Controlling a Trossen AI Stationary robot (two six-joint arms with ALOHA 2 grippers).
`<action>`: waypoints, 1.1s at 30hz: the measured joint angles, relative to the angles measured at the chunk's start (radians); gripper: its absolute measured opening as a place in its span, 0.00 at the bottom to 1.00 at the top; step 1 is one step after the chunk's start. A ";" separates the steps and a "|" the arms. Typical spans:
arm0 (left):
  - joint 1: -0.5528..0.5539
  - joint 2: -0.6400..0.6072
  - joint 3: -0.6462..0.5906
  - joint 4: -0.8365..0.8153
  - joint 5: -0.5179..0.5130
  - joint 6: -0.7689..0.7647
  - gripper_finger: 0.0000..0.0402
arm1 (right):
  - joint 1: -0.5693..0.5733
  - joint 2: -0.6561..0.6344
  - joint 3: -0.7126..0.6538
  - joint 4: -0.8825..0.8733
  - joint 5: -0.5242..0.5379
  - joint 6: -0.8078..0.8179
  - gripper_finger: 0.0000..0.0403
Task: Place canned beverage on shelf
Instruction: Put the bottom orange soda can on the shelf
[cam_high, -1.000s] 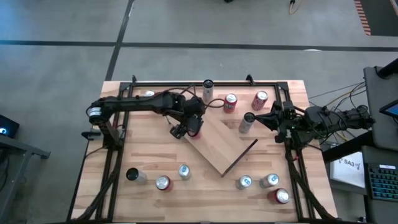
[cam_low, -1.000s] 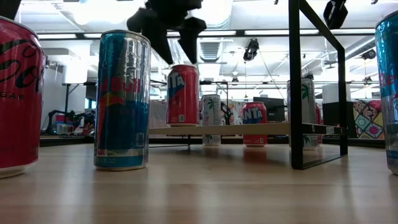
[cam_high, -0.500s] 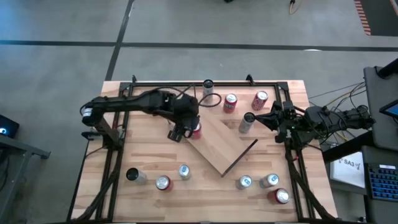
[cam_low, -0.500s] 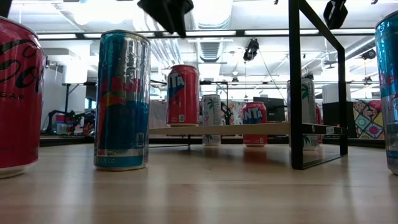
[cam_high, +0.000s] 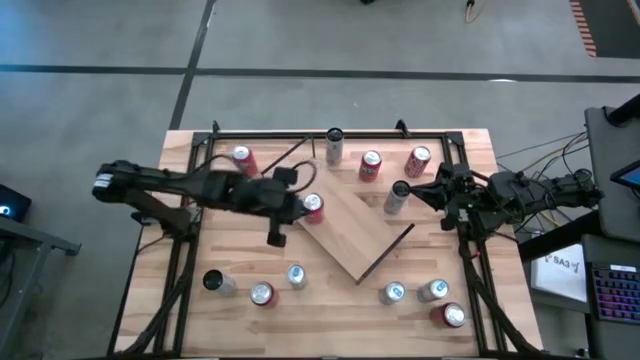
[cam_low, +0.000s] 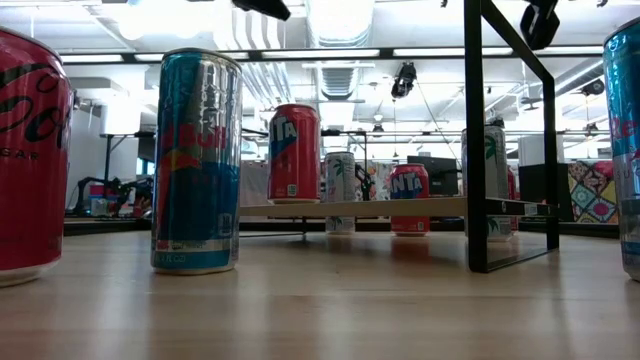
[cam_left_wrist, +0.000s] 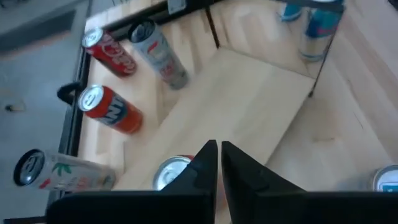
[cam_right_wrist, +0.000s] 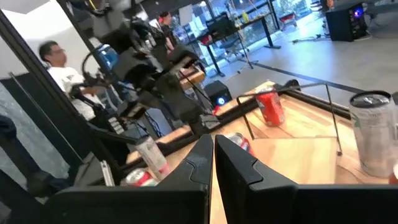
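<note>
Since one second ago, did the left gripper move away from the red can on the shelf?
Yes. In the high view the left gripper, now shut and empty, has pulled back off the shelf, leaving the red can standing at its corner.

Low view: red can (cam_low: 30, 155) cut off by left edge; far labels partly readable.

Left gripper (cam_high: 277, 236) fingers (cam_left_wrist: 205, 163) together; right gripper (cam_high: 437, 186) likewise, at table's right.

The red can (cam_low: 294, 153) on the shelf (cam_low: 400, 208) reads "TA"; another red can (cam_low: 409, 190), at 3 o'clock, "NTA"; nearest red can (cam_low: 30, 160), "GAR".
</note>
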 joint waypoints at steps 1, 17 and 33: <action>-0.011 -0.021 -0.040 0.041 -0.010 -0.008 0.01 | 0.000 0.007 0.000 0.005 0.026 -0.016 0.02; -0.028 -0.165 -0.385 0.298 -0.169 0.000 0.00 | -0.002 0.263 0.002 0.239 0.096 -0.242 0.02; -0.020 -0.101 -0.392 0.362 -0.097 -0.013 0.00 | -0.016 0.376 0.038 0.237 0.096 -0.253 0.02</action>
